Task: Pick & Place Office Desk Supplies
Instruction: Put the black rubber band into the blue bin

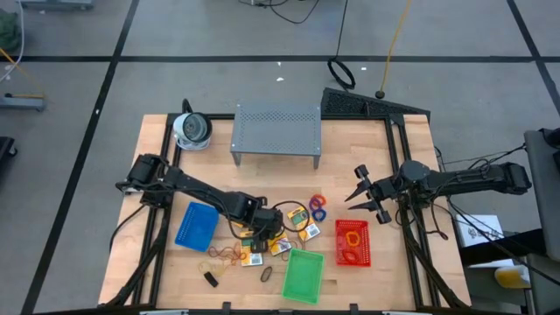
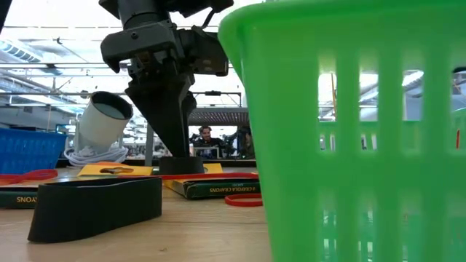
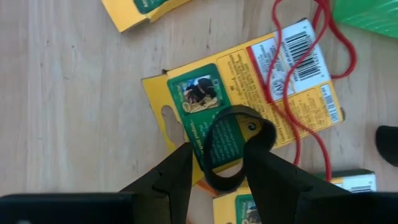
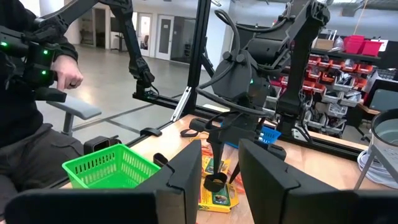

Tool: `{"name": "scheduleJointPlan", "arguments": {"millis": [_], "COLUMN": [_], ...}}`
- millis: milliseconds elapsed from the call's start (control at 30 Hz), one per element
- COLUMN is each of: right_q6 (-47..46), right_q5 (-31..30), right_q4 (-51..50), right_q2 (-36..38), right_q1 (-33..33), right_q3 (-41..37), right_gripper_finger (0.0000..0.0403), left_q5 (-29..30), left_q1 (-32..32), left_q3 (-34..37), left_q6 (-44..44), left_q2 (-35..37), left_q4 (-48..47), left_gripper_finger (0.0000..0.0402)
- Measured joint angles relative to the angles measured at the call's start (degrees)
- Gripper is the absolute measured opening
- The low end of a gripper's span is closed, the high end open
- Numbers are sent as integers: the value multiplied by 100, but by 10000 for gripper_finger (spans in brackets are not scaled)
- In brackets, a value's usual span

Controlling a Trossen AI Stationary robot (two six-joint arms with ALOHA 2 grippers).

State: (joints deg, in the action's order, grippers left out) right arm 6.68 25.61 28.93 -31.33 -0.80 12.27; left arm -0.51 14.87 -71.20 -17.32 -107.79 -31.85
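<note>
My left gripper point(image 3: 221, 158) points steeply down at the table's near middle point(image 1: 262, 234), part open around a small black loop-shaped clip point(image 3: 233, 146). Right under the clip lies a yellow-orange crayon box point(image 3: 249, 81) with a red rubber band point(image 3: 298, 124) across it. More crayon boxes point(image 1: 306, 232) and rubber bands point(image 1: 317, 207) lie flat on the wood nearby. Another black loop point(image 1: 266, 274) and a black clip point(image 1: 211, 278) lie near the front edge. My right gripper point(image 1: 363, 197) waits raised at the table's right side, open, with nothing between its fingers point(image 4: 180, 168). My left gripper has the black clip's loop between its two fingers, which do not yet press on the loop's two sides point(image 3: 210, 163). The fingers come from above, slanting steeply down. The loop's free end point(image 3: 252, 121) sticks out past the fingertips over the box's green face; whether it rests on the box I cannot tell.
A blue basket point(image 1: 196, 226), a green basket point(image 1: 304, 276) and a red basket point(image 1: 353, 242) stand around the supplies. The grey perforated shelf point(image 1: 276, 131) and a round white-grey object point(image 1: 192, 129) stand at the far side. A seated person point(image 4: 31, 93) shows beyond the table.
</note>
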Motion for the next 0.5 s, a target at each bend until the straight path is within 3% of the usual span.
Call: {"name": "scheduleJointPlan", "arguments": {"millis": [500], "right_q6": [0], "right_q5": [0], "right_q4": [0], "right_q2": [0], "right_q1": [0], "right_q3": [7], "right_gripper_finger": [100], "left_q5": [-93], "left_q1": [5], "left_q3": [0], "left_q6": [-84], "left_q2": [0], "left_q4": [67], "left_gripper_finger": [152]}}
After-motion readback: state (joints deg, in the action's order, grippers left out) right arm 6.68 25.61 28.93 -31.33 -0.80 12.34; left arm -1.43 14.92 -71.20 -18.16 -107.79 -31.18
